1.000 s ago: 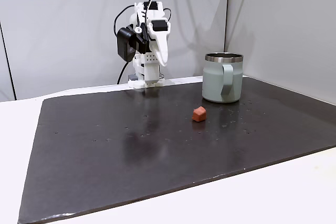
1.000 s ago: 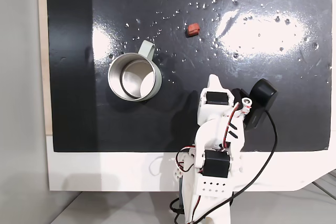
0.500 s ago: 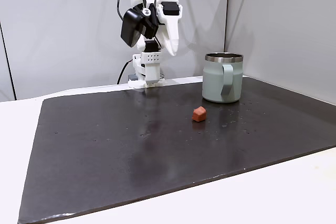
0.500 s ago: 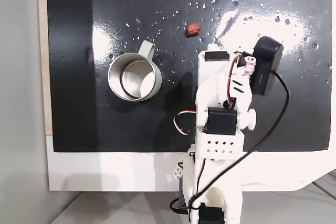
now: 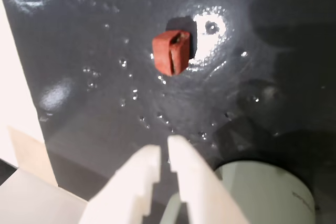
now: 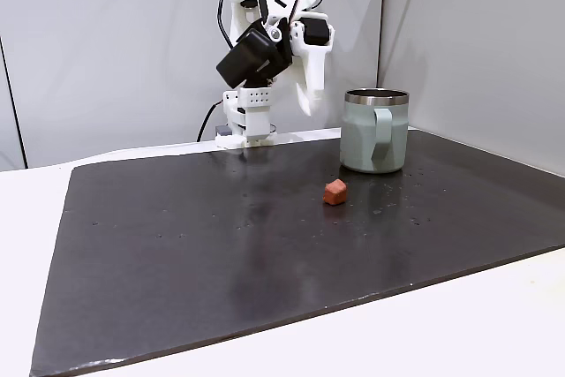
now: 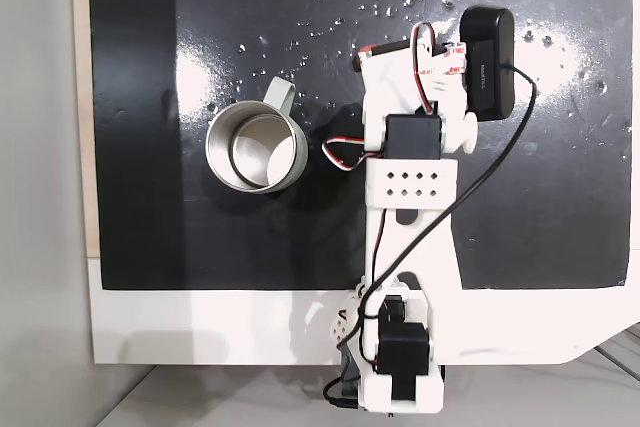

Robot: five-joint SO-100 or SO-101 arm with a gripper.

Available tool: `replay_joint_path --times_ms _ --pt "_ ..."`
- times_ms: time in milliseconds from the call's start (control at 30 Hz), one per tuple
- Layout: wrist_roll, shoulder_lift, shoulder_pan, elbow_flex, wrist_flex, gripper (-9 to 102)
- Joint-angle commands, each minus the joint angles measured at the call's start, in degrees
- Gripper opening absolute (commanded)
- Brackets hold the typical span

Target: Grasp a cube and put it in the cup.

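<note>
The cube (image 5: 170,51) is a small brick-red block lying on the dark mat, seen in the wrist view ahead of my gripper (image 5: 164,149). My white fingers (image 5: 185,167) are together with a hairline gap and hold nothing. In a fixed view the cube (image 6: 335,192) rests in front of and a little left of the sage-green cup (image 6: 375,130), apart from it. My gripper (image 6: 306,105) hangs well above the mat, pointing down, behind the cube and left of the cup. From above, the cup (image 7: 255,152) stands open and empty, and the arm covers nearly all of the cube.
The dark glossy mat (image 6: 177,245) covers most of the white table (image 6: 459,324) and carries scattered water droplets (image 5: 131,95). The arm's base (image 6: 244,125) stands at the mat's far edge. A grey wall panel (image 6: 477,41) rises close behind the cup.
The arm has unfolded from its tucked pose, rising and reaching forward over the mat toward the cube. The cube and cup have stayed put.
</note>
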Motion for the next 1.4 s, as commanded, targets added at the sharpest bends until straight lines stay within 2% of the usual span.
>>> replay_joint_path --times_ms 0,367,667,900,1267,1367 --pt "-0.79 -5.54 -1.05 -11.60 4.13 0" --pt "-0.53 -15.03 -2.90 -20.48 9.40 0" --pt "-0.62 -24.79 -3.78 -33.05 16.79 0" --pt "-1.23 -26.19 -4.31 -34.28 18.37 0" --pt "-0.62 -27.07 -3.52 -34.19 19.51 28" --pt "-0.88 -27.33 -3.16 -34.28 19.51 29"
